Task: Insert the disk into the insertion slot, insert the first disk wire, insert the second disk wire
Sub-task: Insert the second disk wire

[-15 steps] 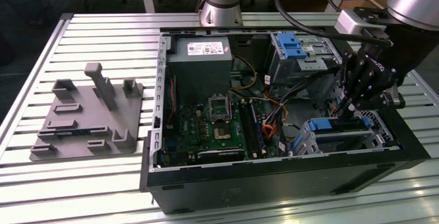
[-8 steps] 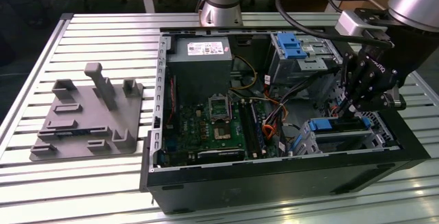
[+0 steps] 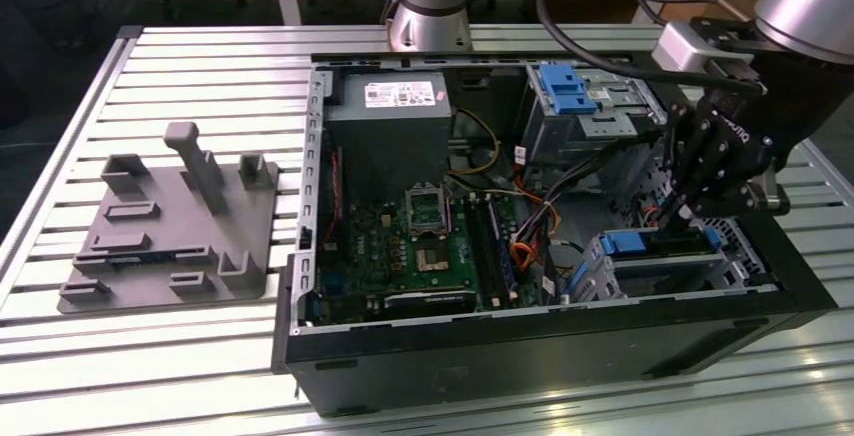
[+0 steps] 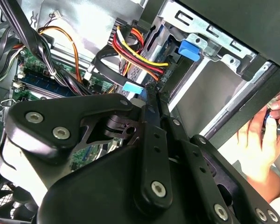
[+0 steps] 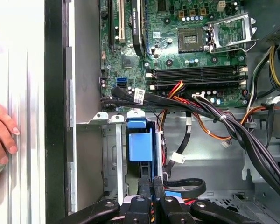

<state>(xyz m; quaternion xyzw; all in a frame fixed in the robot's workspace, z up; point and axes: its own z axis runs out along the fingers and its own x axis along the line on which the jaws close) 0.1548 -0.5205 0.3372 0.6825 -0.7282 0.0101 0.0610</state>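
We saw the gripper (image 3: 681, 218) lowered into the open computer case (image 3: 534, 351), its fingers (image 5: 149, 186) pressed together, though what they pinched we could not tell. Directly beneath it the disk (image 3: 663, 246) sat in the insertion slot (image 3: 721, 276). Beyond the gripper, outside the case wall, rested a person's hand (image 5: 2, 135).

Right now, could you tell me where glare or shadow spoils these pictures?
In the exterior view, the slatted table glares white near the front; in the first wrist view, the same table washes out beside the case; in the second wrist view, the gripper is dark.
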